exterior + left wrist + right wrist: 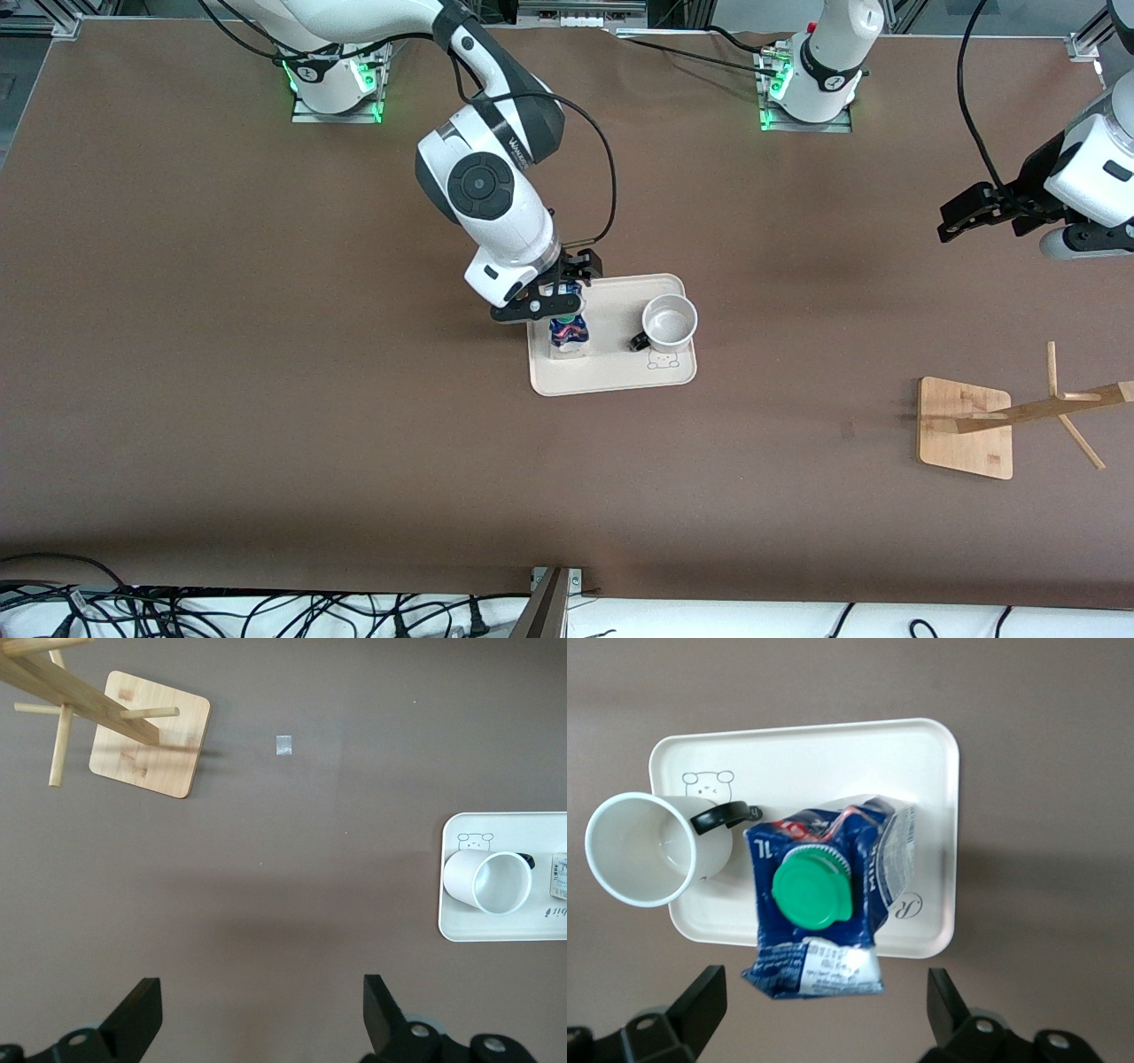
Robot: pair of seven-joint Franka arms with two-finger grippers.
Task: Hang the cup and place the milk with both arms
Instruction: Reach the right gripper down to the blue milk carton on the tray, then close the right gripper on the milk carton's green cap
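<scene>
The milk (568, 333), a blue and white carton with a green cap (813, 895), stands on a cream tray (611, 379) at the tray's edge toward the right arm's end. The white cup (669, 320) stands upright beside it on the same tray, its black handle (719, 818) turned toward the carton. My right gripper (562, 292) hovers just over the milk, open, its fingers (700, 1001) wide of the carton and holding nothing. Over bare table at the left arm's end, my left gripper (959, 221) hangs open and empty (261, 1014). The cup (490, 882) and tray (461, 928) also show in the left wrist view.
A wooden peg rack with a square base (966, 427) and a slanting pole (1054, 406) stands toward the left arm's end, nearer the front camera than the tray; its base (151, 746) shows in the left wrist view. A small grey tape mark (283, 745) lies on the brown tabletop.
</scene>
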